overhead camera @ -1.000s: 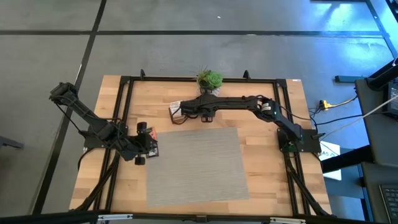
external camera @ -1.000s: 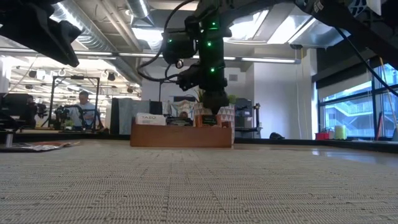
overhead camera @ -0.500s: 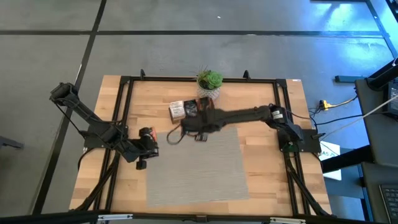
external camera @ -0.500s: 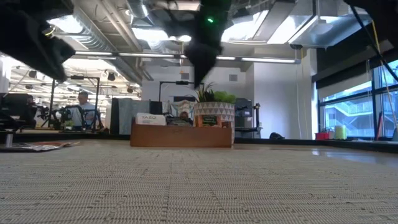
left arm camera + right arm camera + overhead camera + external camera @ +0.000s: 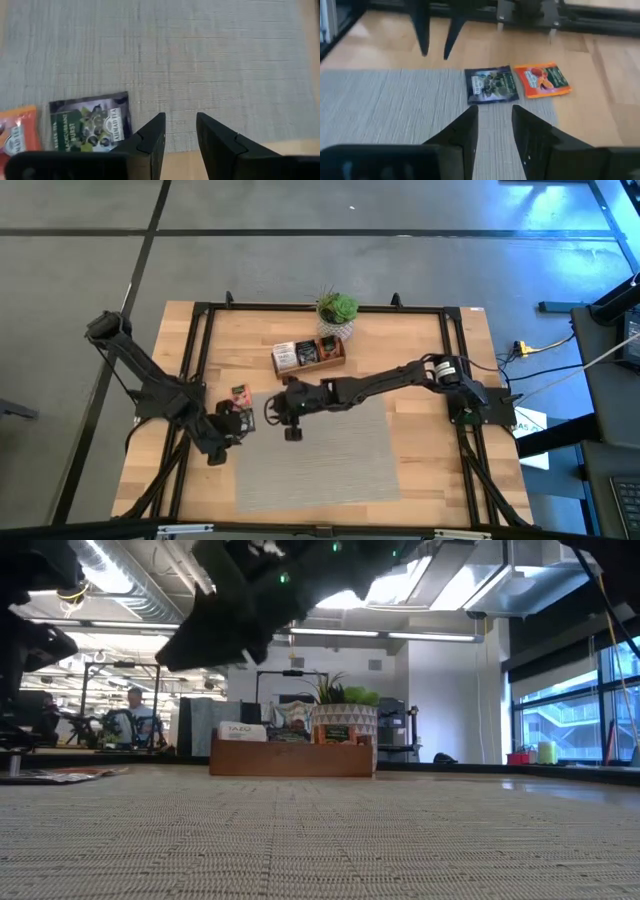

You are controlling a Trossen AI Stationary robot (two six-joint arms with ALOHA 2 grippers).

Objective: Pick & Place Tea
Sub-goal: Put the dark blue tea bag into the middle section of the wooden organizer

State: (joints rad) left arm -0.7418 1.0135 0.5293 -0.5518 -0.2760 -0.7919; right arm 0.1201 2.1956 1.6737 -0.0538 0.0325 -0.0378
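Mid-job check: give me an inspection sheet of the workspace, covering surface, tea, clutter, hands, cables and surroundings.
Surface: wooden table with a grey ribbed mat in the middle.
Job's things: a dark tea packet at the mat's left edge, an orange tea packet beside it on the wood; more tea in the wooden tray at the back.
Clutter: a potted plant behind the tray.
Hands: left hand open, empty, by the two packets; right hand open, empty, over the mat facing them.
Cables: a cable beyond the table's right side.
Surroundings: office space; a person in the background.
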